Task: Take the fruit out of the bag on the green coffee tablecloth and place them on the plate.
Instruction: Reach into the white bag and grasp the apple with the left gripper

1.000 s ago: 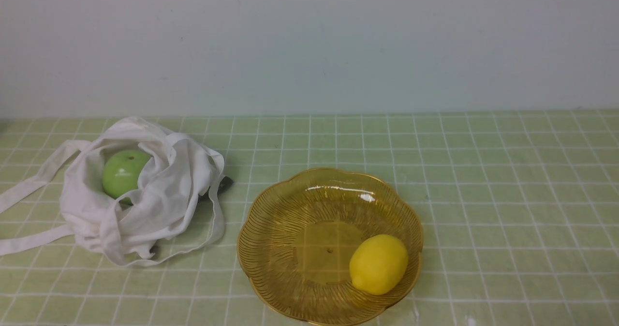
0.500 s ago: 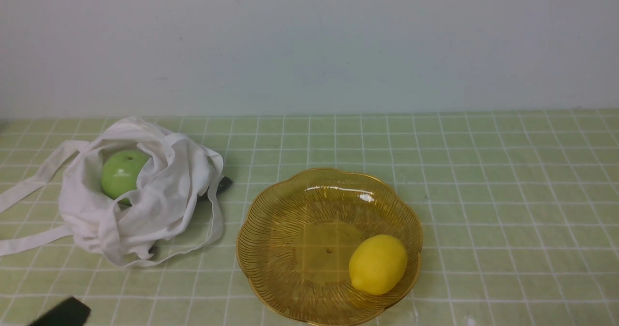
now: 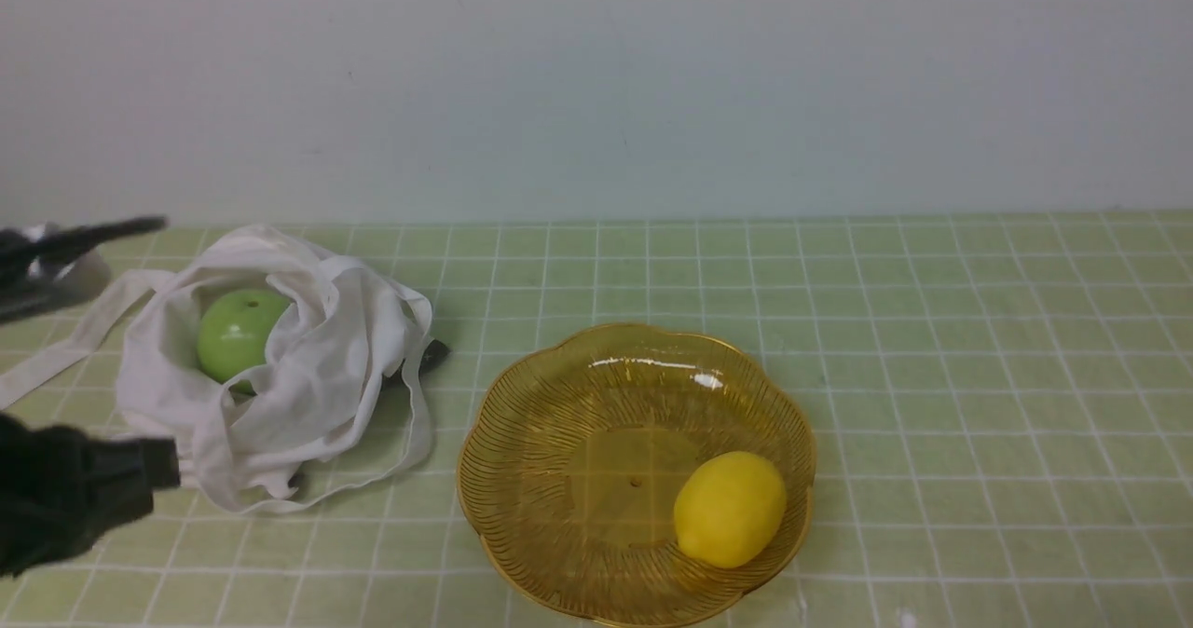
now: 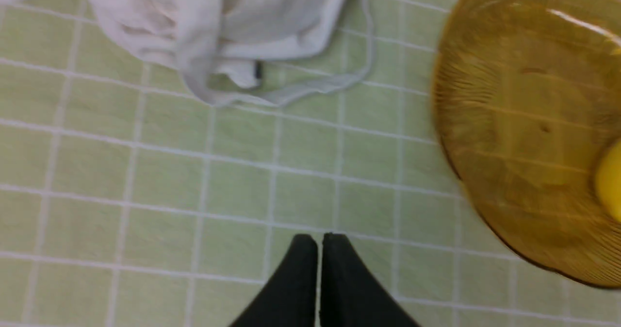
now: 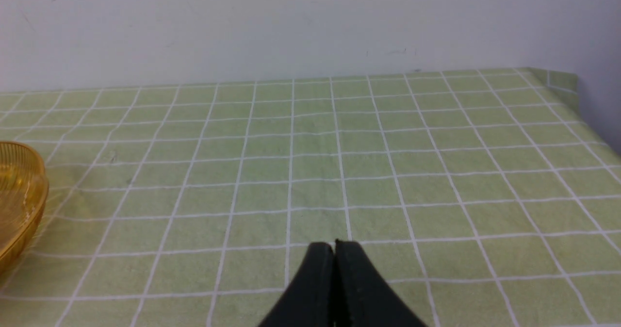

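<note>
The green apple (image 3: 238, 333) lies in the open mouth of the white bag (image 3: 308, 395) at the left of the green checked tablecloth (image 3: 979, 376). The amber plate (image 3: 522, 479) stands in the middle, right of the bag. My left gripper (image 4: 319, 237) is shut and empty, hovering over bare cloth just in front of the bag (image 4: 271, 21) and left of the plate (image 4: 509, 99). In the front view it shows as a blurred black shape (image 3: 163, 463). The apple is hidden in the left wrist view. My right gripper (image 5: 334, 243) is shut and empty, well above the cloth, right of the plate (image 5: 19, 196).
A yellow lemon (image 3: 730, 509) lies in the plate's front right part. The bag's long straps (image 3: 56, 358) trail to the left and a loop (image 3: 419, 442) reaches toward the plate. A small dark tag (image 3: 431, 356) sticks out beside the bag. A wall closes the back.
My left arm has come into the front view from the lower left corner and now stands by the bag's front left side. Bag, apple, plate and lemon have not moved.
</note>
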